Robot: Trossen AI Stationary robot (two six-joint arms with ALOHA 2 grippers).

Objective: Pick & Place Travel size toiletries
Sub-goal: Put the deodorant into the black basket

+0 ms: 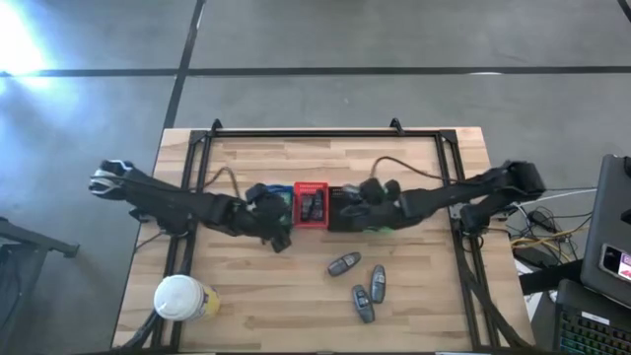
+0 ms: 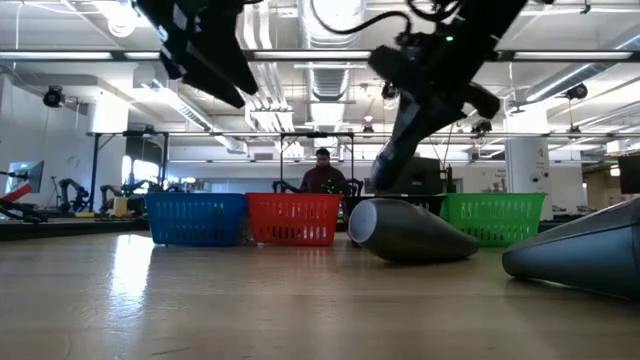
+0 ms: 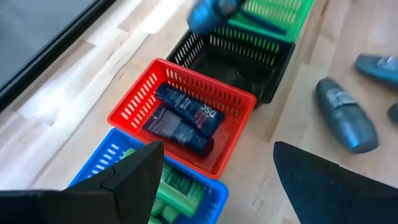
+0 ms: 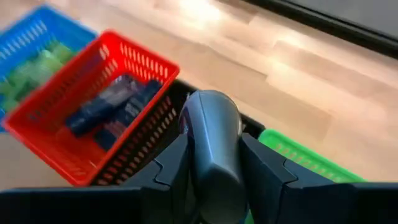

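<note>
My right gripper (image 4: 212,171) is shut on a grey oval tube (image 4: 208,118) and hovers over the black basket (image 4: 177,93), between the red basket (image 1: 311,204) and the green basket (image 4: 305,155). My left gripper (image 3: 214,163) is open and touches nothing; it hangs above the blue basket (image 3: 115,155), which holds bright green packets (image 3: 177,186). Dark purplish packets (image 3: 183,118) lie in the red basket. Three grey tubes (image 1: 343,263) (image 1: 378,283) (image 1: 362,303) lie on their sides on the table, nearer than the baskets. My right gripper pinches the grey oval tube between its two fingers (image 4: 171,168), one on each long side of the tube's body (image 4: 214,155). The fingers lie along the tube, whose rounded end (image 4: 208,102) sticks out past them. It is lifted clear above the black basket.
A large white-lidded cup (image 1: 179,298) stands near the table's near left corner. The four baskets sit in a row at mid table. In the low view a grey tube (image 2: 410,232) lies in front of the baskets, and a person (image 2: 322,175) sits beyond the table.
</note>
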